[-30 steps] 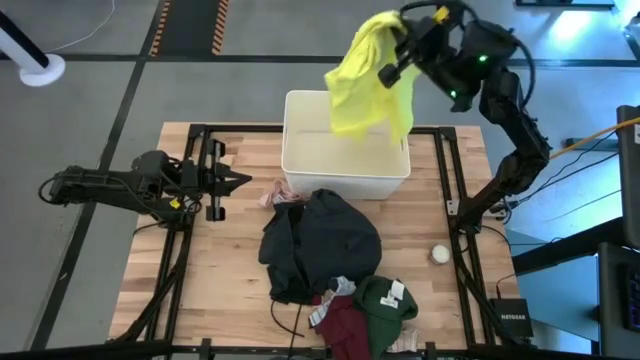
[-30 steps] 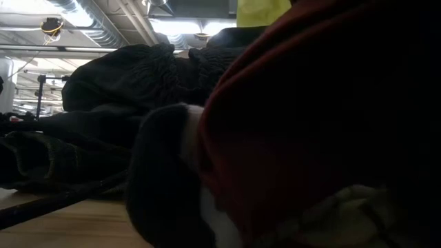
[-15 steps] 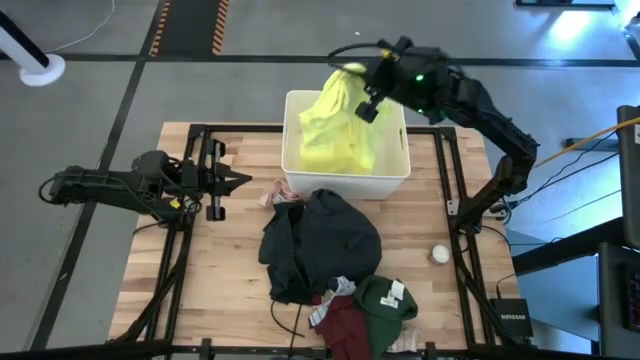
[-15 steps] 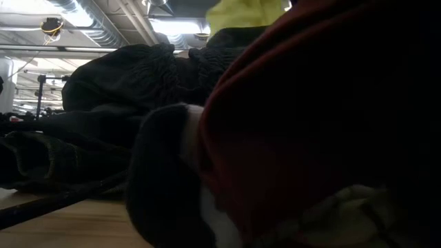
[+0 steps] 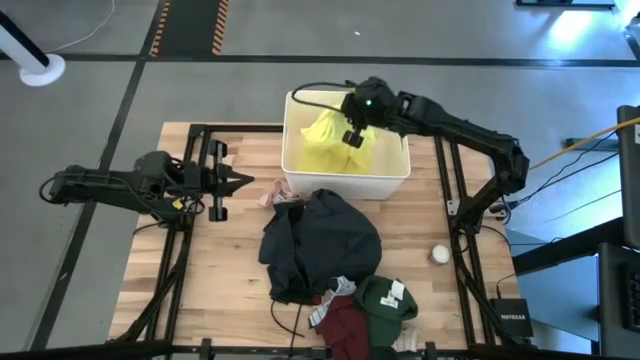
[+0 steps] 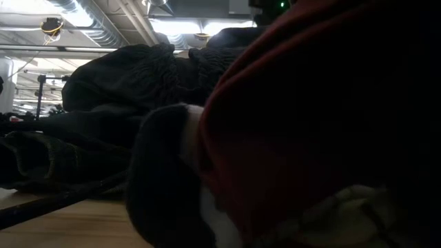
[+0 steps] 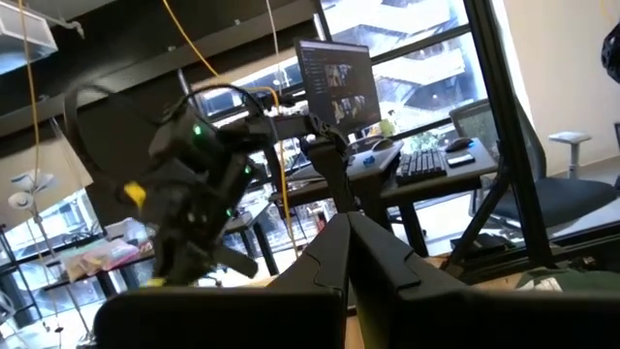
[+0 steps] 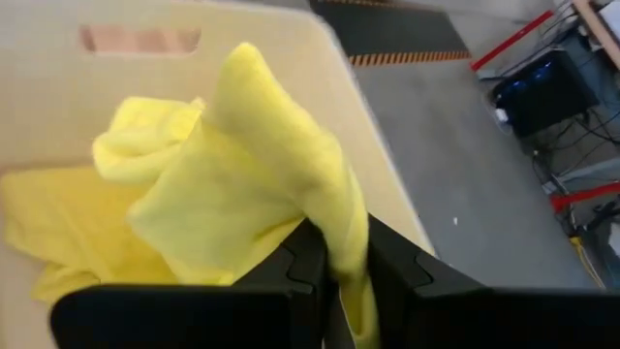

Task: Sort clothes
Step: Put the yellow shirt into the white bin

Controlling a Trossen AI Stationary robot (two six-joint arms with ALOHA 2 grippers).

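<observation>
Yellow garment (image 5: 328,140) in right tool (image 5: 352,136), inside bin (image 5: 345,180).

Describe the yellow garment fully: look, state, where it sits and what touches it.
The yellow garment is a soft neon-yellow fabric, crumpled into loose folds. It lies mostly inside the white bin, bunched toward the near side. One fold rises to the right gripper, whose fingers are shut on it above the bin. In the right wrist view it spreads over the bin's floor.

A robotics lab: desk with monitor (image 7: 334,78) and keyboard (image 7: 436,163), exposed ceiling ducts (image 6: 76,15).
</observation>
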